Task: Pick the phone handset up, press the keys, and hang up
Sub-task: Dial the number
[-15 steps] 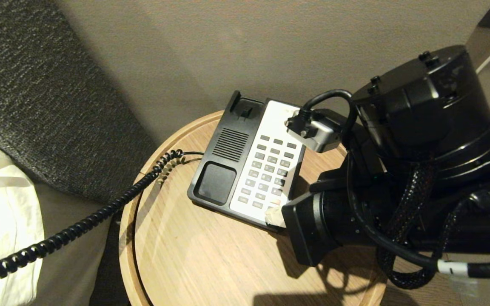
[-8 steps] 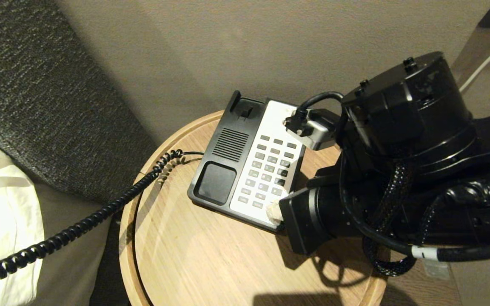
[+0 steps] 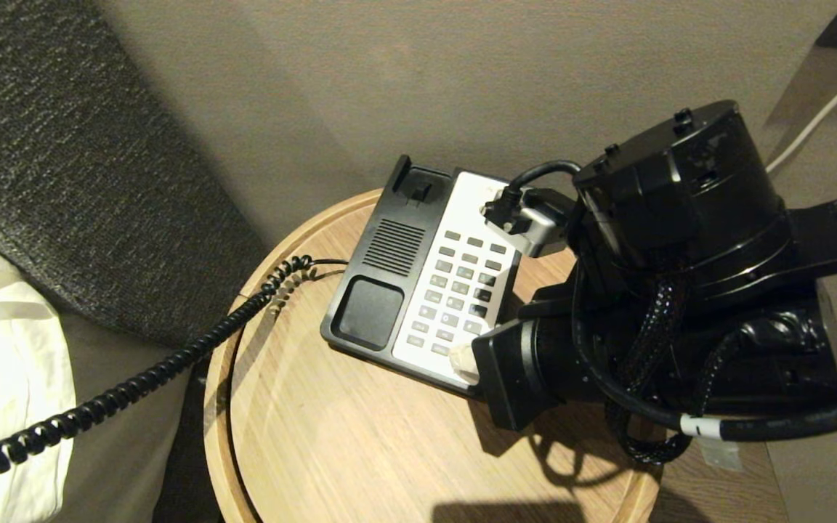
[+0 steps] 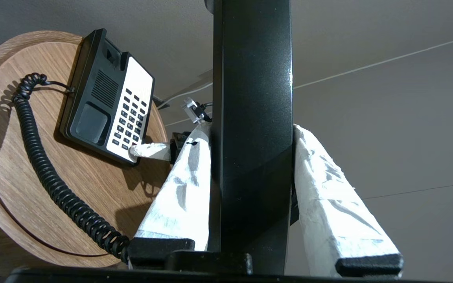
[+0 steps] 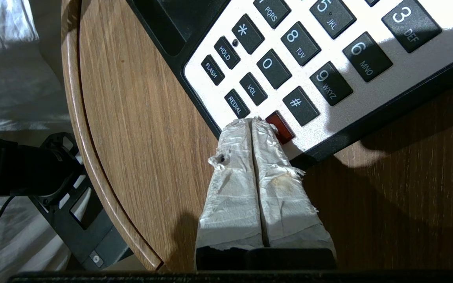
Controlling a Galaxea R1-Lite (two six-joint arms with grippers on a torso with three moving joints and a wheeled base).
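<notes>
The phone handset [image 4: 252,78], long and glossy black, stands upright between the white-wrapped fingers of my left gripper [image 4: 252,127], which is shut on it off to the side of the table. Its coiled cord [image 3: 135,385] runs from the phone base [image 3: 389,290] over the table's left rim. The base's cradle is empty. My right gripper [image 5: 252,120] is shut, with nothing between its fingers. Its tips rest on the keypad's lowest row, between the REDIAL key [image 5: 236,104] and a red key [image 5: 280,126]. In the head view the right fingertips [image 3: 462,361] sit at the keypad's near corner.
The phone base stands at the back of a round wooden table [image 3: 360,450] with a raised rim. A grey upholstered panel [image 3: 41,145] and white bedding [image 3: 4,349] lie to the left. A white cable [image 3: 818,120] hangs from a plug on the wall at the far right.
The right arm's wrist housing has swung a little to the left in the head view. Its fingertips stay at the keypad's near corner. The cord and phone base have not moved.
</notes>
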